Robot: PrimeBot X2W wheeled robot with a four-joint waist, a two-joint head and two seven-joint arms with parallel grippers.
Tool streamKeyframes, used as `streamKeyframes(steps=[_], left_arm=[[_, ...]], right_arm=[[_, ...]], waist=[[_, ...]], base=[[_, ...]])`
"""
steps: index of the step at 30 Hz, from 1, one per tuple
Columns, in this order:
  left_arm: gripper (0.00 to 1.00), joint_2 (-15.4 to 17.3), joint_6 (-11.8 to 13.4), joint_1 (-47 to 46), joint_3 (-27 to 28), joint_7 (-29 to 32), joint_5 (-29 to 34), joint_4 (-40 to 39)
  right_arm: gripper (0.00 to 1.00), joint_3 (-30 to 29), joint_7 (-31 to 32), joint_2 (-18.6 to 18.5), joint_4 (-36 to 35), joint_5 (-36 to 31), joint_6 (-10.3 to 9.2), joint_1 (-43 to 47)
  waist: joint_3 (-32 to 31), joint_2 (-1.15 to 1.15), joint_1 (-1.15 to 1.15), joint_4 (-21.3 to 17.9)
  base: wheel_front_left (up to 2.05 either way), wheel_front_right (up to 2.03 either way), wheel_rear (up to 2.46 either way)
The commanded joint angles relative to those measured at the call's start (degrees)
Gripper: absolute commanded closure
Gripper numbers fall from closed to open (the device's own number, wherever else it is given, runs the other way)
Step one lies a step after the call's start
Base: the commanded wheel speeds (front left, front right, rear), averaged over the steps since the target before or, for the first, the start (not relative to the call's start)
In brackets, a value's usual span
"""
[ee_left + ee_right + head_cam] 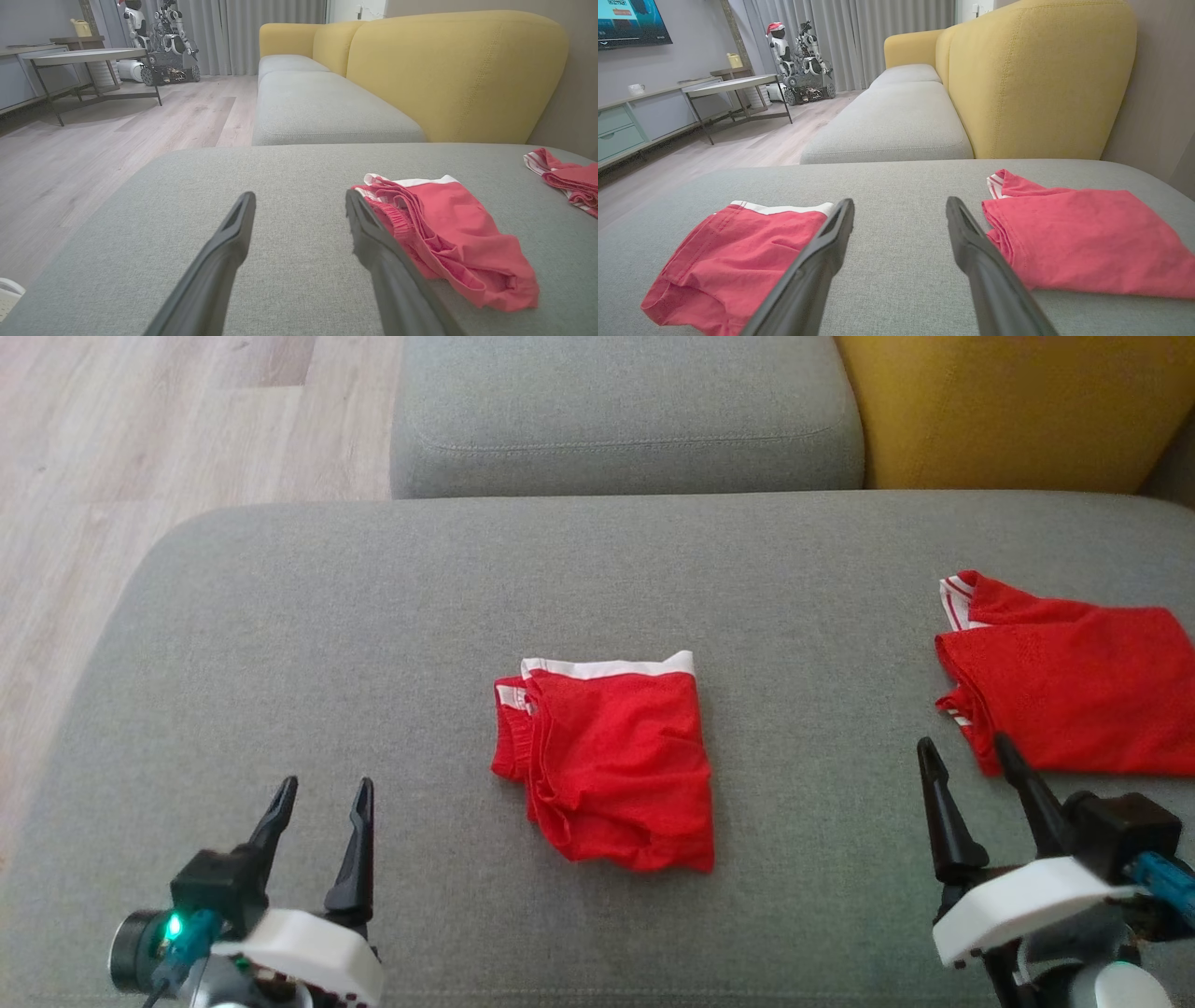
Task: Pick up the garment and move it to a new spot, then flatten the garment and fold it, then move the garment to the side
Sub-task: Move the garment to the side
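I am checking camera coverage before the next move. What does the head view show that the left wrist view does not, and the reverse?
Head view: the right gripper, open, near the second red garment. Left wrist view: a side table, parked robots and grey curtains in the background. Both: the folded red garment on the grey cushion, that second garment, and the open left gripper.

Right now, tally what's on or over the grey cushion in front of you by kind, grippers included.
Red garments: 2 (middle garment, right-side garment)
Grippers: 2 (left gripper, right gripper), both open, holding nothing
Total: 4
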Motion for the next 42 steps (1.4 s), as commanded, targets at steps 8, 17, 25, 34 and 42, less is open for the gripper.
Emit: streamKeyframes(steps=[8, 17, 25, 34, 42], left_arm=[[0.00, 1.5, 0.6, -2.9, 1.9, -0.1, 0.2, -2.2], [0.00, 1.7, 0.7, -3.1, 1.7, -0.1, 0.0, -2.4], [0.00, 1.8, 0.9, -3.5, 1.4, -0.2, -0.1, -2.7], [0.00, 1.7, -0.4, -7.3, 0.1, -0.7, 0.3, -2.3], [0.00, 0.5, -1.7, -12.8, -0.7, -2.5, 0.6, -0.4]], right_arm=[[0.00, 1.0, -0.1, -0.3, -2.2, 0.1, -0.04, -2.0], [0.00, 0.9, 0.1, -0.3, -2.0, 0.0, -0.04, -2.1], [0.00, 0.8, 0.5, -0.3, -2.1, -0.1, -0.04, -2.4], [0.00, 2.9, 1.2, -0.3, 3.4, 1.7, -0.04, -5.7], [0.00, 9.1, 0.6, -0.3, 15.3, 4.3, -0.04, -13.3]], waist=[[0.2, 0.00, 0.00, 0.1], [0.4, 0.00, 0.00, 0.2], [0.9, 0.00, 0.00, 0.5], [4.9, 0.00, 0.00, 4.2], [10.4, 0.00, 0.00, 7.9]], base=[[0.00, 0.00, 0.00], [0.00, 0.00, 0.00], [0.00, 0.00, 0.00], [0.00, 0.00, 0.00], [0.00, 0.00, 0.00]])
